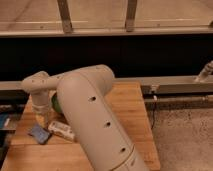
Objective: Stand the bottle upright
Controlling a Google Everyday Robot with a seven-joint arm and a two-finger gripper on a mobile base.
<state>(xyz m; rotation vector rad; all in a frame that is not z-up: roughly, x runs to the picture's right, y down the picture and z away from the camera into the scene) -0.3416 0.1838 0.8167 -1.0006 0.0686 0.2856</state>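
The bottle [61, 130] lies on its side on the wooden table [130, 107], near the left front. It has a pale label with dark print. My gripper [43, 119] hangs at the end of the white arm [90, 115], pointing down just left of the bottle's far end and close to it. The gripper's tips show below the arm's wrist. The big arm link crosses the middle of the view and hides part of the table.
A blue flat object [39, 133] lies left of the bottle. A green round object [56, 104] shows behind the wrist. A dark wall and metal rail [175, 82] run behind the table. Speckled floor [185, 135] lies to the right.
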